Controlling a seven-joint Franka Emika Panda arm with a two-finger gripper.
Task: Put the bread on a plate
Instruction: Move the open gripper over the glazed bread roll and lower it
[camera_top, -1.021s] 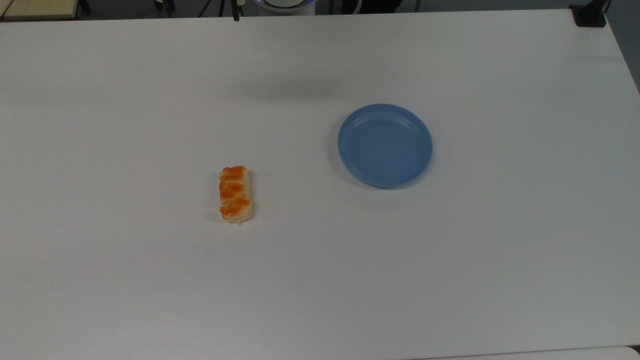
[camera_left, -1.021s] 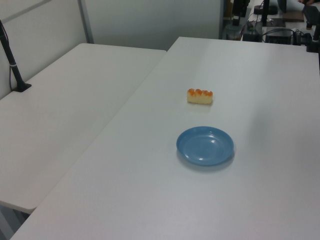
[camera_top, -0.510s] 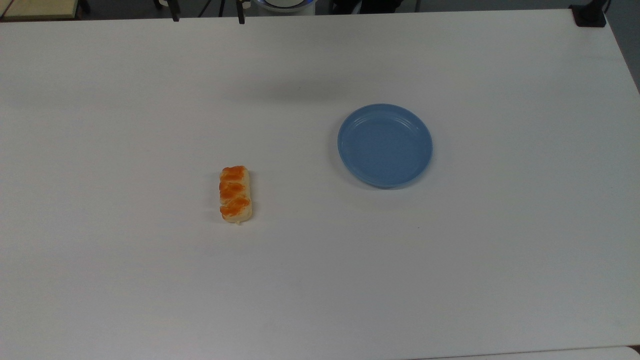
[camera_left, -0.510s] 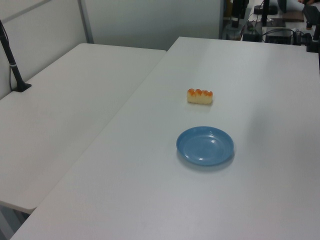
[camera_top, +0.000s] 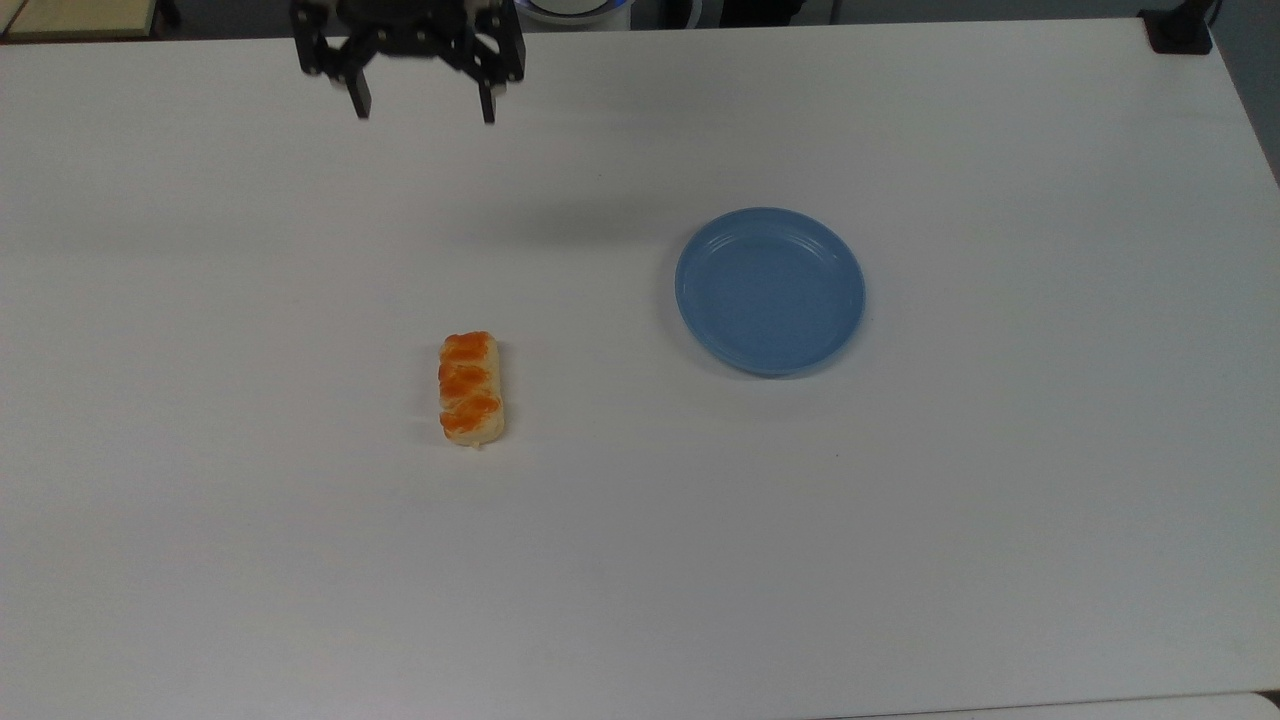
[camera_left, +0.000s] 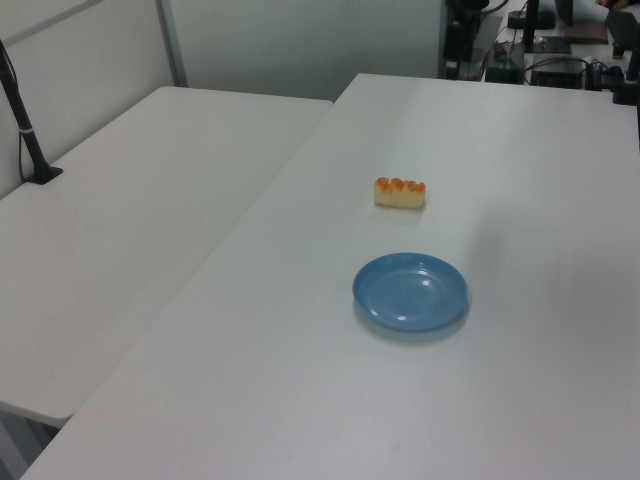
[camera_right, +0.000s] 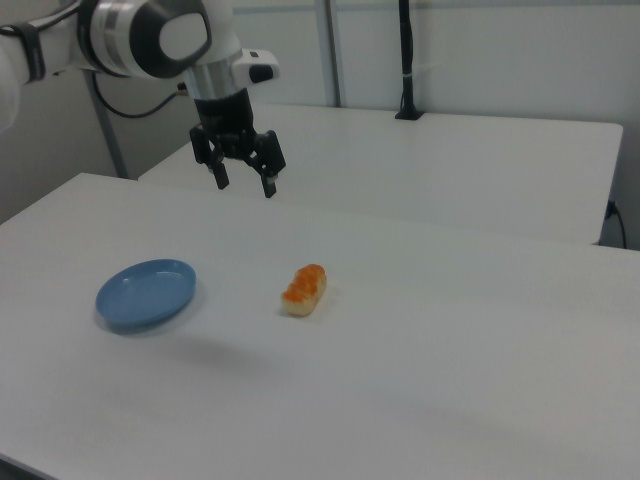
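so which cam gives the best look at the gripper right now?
The right view: the gripper hangs in full above the table, fingers spread open, empty, well above the bread. The top view cuts it off at the upper edge, showing mainly the two fingers.

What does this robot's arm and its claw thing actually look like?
The arm is made of rounded white segments with dark grey bands at the joints, and a black cable trails behind it. At its end sits a black gripper with a boxy body and two slim black fingers that taper toward their tips.
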